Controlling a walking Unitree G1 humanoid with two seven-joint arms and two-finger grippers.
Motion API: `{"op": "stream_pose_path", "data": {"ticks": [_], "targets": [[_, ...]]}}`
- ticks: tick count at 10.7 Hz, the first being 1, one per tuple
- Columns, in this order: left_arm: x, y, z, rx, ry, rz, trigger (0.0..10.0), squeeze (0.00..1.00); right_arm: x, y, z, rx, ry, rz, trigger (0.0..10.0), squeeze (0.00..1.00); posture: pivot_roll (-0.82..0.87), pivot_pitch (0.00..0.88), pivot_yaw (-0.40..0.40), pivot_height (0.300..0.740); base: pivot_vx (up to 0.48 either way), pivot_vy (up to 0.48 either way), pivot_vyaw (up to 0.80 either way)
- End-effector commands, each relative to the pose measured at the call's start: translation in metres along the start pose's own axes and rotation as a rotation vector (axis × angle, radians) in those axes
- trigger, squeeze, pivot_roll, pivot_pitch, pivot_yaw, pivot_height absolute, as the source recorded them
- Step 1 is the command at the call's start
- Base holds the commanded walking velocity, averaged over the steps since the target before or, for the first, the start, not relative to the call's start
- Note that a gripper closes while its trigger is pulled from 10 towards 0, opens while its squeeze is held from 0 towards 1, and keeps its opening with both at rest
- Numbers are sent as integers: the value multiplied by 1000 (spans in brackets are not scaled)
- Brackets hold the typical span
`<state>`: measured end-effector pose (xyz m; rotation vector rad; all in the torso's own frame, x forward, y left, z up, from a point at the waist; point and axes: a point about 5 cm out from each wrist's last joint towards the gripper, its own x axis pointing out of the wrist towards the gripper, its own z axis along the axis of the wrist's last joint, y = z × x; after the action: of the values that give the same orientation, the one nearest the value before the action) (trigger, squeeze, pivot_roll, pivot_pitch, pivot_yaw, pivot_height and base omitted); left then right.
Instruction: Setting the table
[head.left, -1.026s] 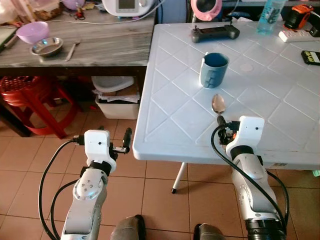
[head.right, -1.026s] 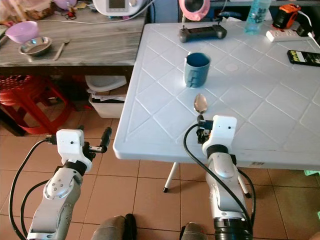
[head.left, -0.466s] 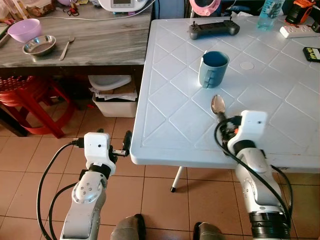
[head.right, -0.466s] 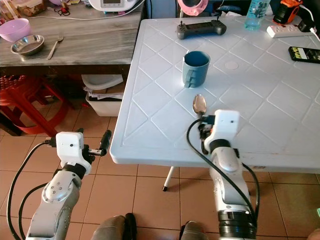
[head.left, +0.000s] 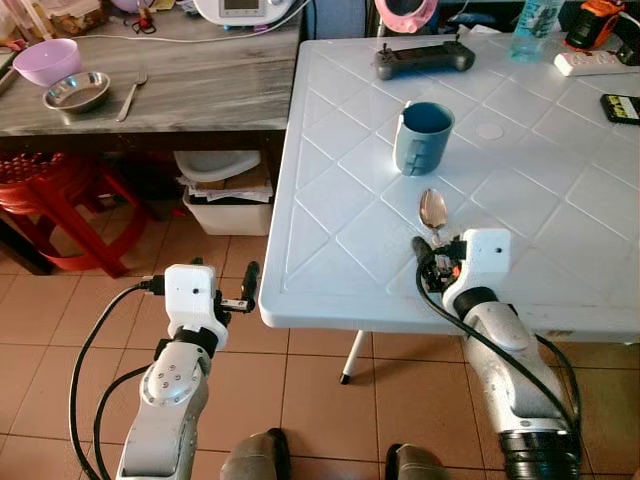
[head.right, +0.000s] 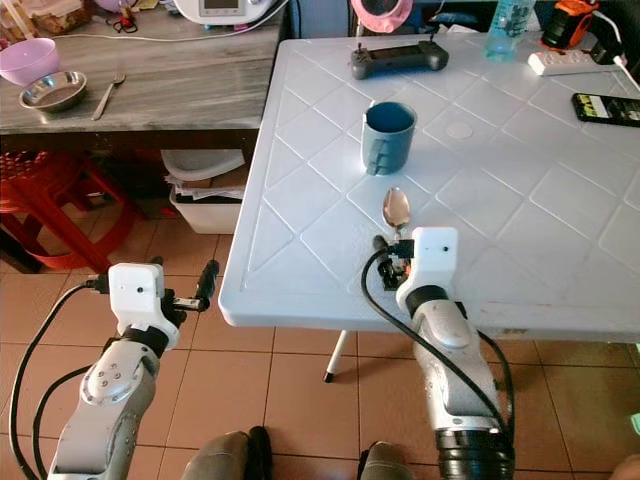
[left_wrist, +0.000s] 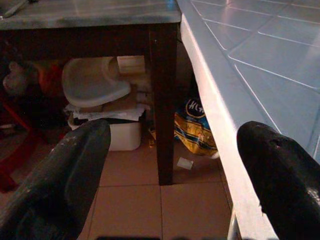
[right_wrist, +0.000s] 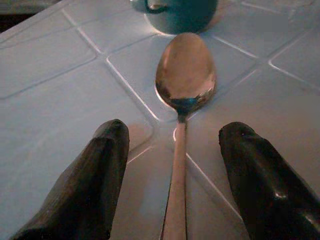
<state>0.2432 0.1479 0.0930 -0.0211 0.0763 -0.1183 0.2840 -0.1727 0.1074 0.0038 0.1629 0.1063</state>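
While spoon (right_wrist: 184, 85) lies flat, right gripper (right_wrist: 175, 165) fingers straddle handle.

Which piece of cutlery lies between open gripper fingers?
The spoon on the white table, its handle between the right gripper fingers. The fork lies on the wooden counter.

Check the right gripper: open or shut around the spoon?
Open. In the right wrist view the right gripper's fingers stand apart on either side of the spoon handle, not touching it.
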Motion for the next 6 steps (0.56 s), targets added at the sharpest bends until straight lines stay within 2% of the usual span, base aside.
{"op": "stream_pose_path", "data": {"ticks": [1,3,6], "targets": [[-1,0,3,6,-4,1,10000,0,-2,1,-15,16,93,26,10000,0,40,152,87,740,0,0,0],[0,0,3,6,-1,-1,10000,0,5,-9,-8,56,105,26,10000,0,43,153,86,740,0,0,0],[-4,-1,-1,9,24,-17,10000,0,8,-10,-15,97,190,99,10000,0,44,164,97,740,0,0,0]]}}
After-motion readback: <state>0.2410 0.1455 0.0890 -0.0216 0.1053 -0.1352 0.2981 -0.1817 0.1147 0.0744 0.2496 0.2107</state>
